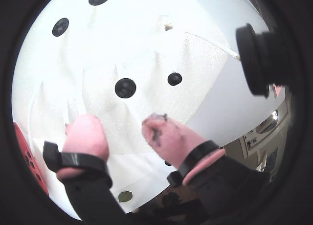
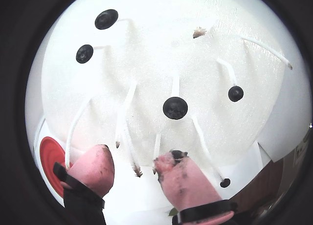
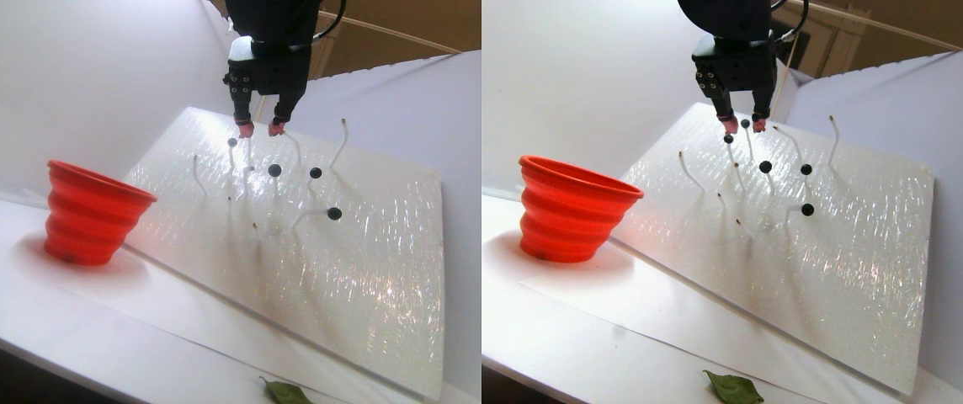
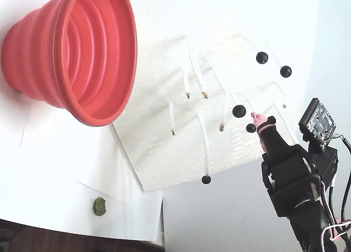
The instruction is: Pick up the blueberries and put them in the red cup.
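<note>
Several blueberries sit on thin white stalks above a tilted white glittery board [image 3: 347, 278]. One blueberry [image 2: 175, 108] lies ahead of my gripper [image 2: 133, 159], another [image 2: 235, 93] further right. The gripper's pink fingertips [image 1: 88, 132] stand apart, open, with nothing between them. In the fixed view the gripper [image 4: 256, 120] hovers beside a blueberry [image 4: 250, 128]. The stereo pair view shows the gripper [image 3: 260, 128] at the board's top, just above a blueberry [image 3: 232, 142]. The red cup [image 3: 94, 215] stands upright left of the board; its rim [image 2: 51, 156] shows at lower left.
Bare white stalks [image 4: 172, 120] without berries stick up from the board between the cup [image 4: 77, 55] and the gripper. A small green leaf [image 4: 99, 206] lies on the white table near its edge. A camera module [image 4: 317, 122] rides on the arm.
</note>
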